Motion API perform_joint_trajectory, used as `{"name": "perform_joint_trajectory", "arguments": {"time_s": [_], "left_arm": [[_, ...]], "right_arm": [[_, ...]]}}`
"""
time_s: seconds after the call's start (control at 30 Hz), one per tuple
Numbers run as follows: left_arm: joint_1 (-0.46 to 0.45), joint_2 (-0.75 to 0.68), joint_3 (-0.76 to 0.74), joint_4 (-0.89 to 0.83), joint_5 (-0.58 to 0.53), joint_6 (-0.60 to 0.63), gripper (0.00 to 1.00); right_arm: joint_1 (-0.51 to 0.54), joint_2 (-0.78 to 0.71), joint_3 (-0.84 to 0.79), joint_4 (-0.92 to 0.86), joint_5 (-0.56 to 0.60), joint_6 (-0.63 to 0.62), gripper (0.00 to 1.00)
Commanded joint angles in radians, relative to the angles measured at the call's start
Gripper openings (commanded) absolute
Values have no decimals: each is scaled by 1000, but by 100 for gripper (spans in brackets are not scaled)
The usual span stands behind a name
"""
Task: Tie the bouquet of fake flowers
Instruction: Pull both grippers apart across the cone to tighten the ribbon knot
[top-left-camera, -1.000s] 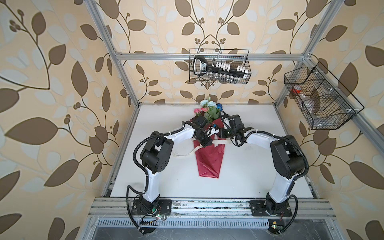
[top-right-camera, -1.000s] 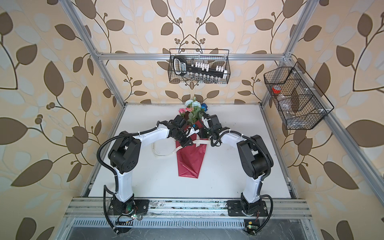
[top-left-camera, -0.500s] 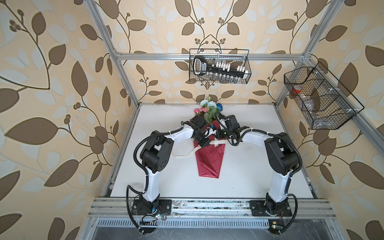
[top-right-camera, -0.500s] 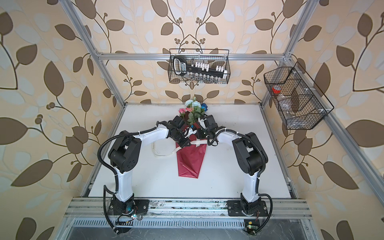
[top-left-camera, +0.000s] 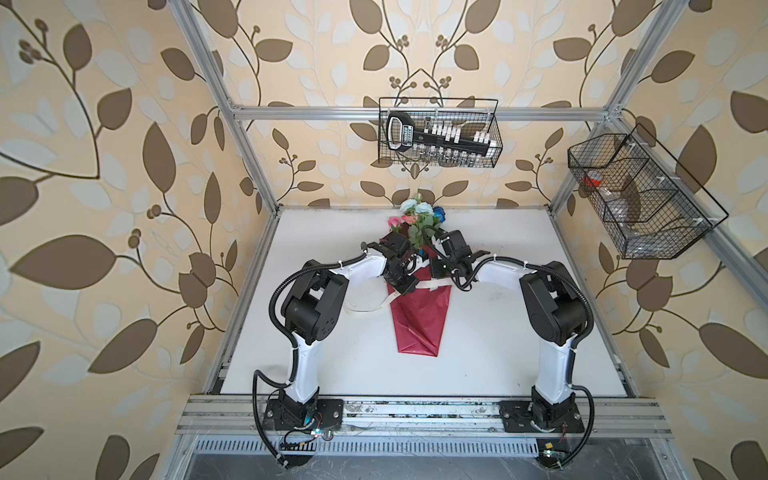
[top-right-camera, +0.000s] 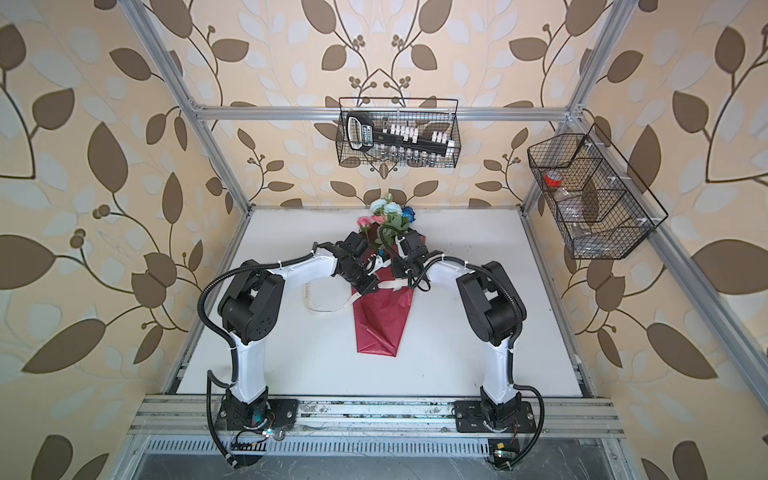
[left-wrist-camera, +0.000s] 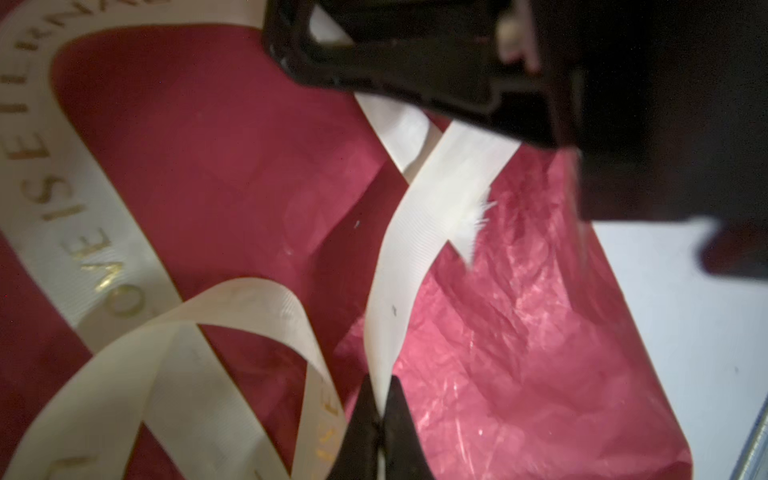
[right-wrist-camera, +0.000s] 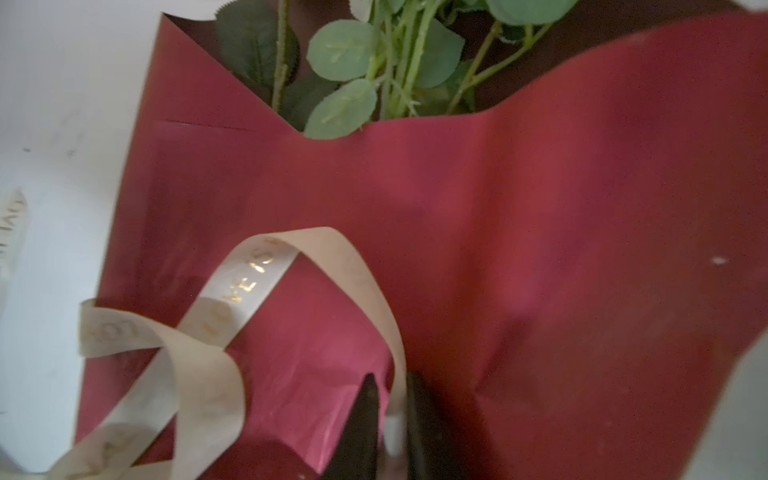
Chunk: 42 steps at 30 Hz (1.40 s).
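I see the bouquet of fake flowers (top-left-camera: 417, 216), pink, pale-blue and dark-blue blooms on green leafy stems, lying toward the far middle of the white table (top-left-camera: 498, 332). Its stems are tucked inside a shiny dark-red wrapping sheet (top-left-camera: 419, 320) that narrows toward the arm bases. Both arms lean in over the upper part of the wrap, just below the blooms. A cream ribbon with gold lettering (left-wrist-camera: 415, 232) crosses the red sheet there in loose loops, and a slack length trails onto the table on the left side. The left pincer (left-wrist-camera: 379, 409) is clenched on one strand of the ribbon, tips pinched together around it. The right pincer (right-wrist-camera: 390, 419) is closed as well, with a ribbon strand caught between its fingers (right-wrist-camera: 361, 419). Green leaves poke out of the wrap's open mouth.
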Motion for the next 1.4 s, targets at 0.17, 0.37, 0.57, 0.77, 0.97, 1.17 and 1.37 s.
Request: {"name": "perform_joint_trajectory", "arguments": {"time_s": [0.17, 0.37, 0.57, 0.77, 0.97, 1.17, 1.37], "left_arm": [[-39, -223, -86, 119, 4, -1, 55], [-24, -407, -278, 185, -140, -27, 67], [-5, -375, -345, 128, -237, 2, 62], [-5, -311, -343, 65, -285, 47, 57], [1, -228, -303, 48, -353, 60, 53], [12, -136, -272, 46, -373, 53, 44], [23, -146, -251, 37, -380, 48, 9]], "right_arm": [[25, -113, -16, 3, 13, -3, 0], [25, -238, -79, 23, 9, 18, 0], [25, -355, -143, 15, 62, 29, 0], [25, -455, -222, 3, 68, 48, 0], [25, -544, -300, -4, 67, 75, 0], [25, -634, -355, -38, 97, 101, 0], [20, -678, -387, -88, 126, 102, 0]]}}
